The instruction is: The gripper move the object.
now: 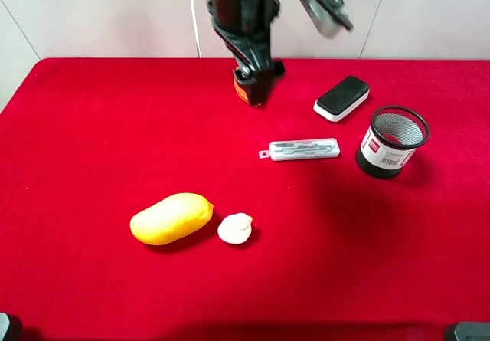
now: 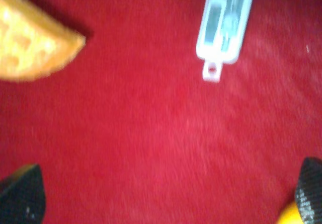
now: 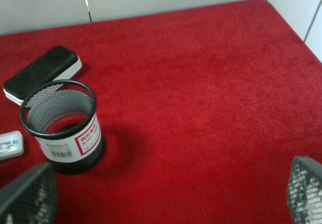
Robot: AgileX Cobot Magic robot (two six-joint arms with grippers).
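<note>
Translucent white-grey plastic case [image 1: 299, 150], slim, flat and long, lies on the red felt-covered tabletop [image 1: 92, 142] right of centre, its small holed tab pointing left. It rests between the black-and-white eraser block [image 1: 341, 97] on the far side and the black mesh pen cup [image 1: 391, 141] just to its right, touching neither. Faint outlines of slender contents show through its lid. The left arm's black two-fingered claw [image 2: 166, 196] hangs above bare cloth with its fingers spread wide, holding nothing; the case's tab end shows ahead of it in the left wrist view. The right arm's claw [image 3: 166, 194] is also open and empty, held high and well away from the pen cup. The case looks light and stiff but thin-walled and smooth, so it could skid on the cloth or slip from a loose pinch. The best hold appears to be across its narrow width at mid-length, on the two long edges, rather than on the fragile tab. A yellow oval fruit [image 1: 171, 218] lies well apart, nearer and to the left.
</note>
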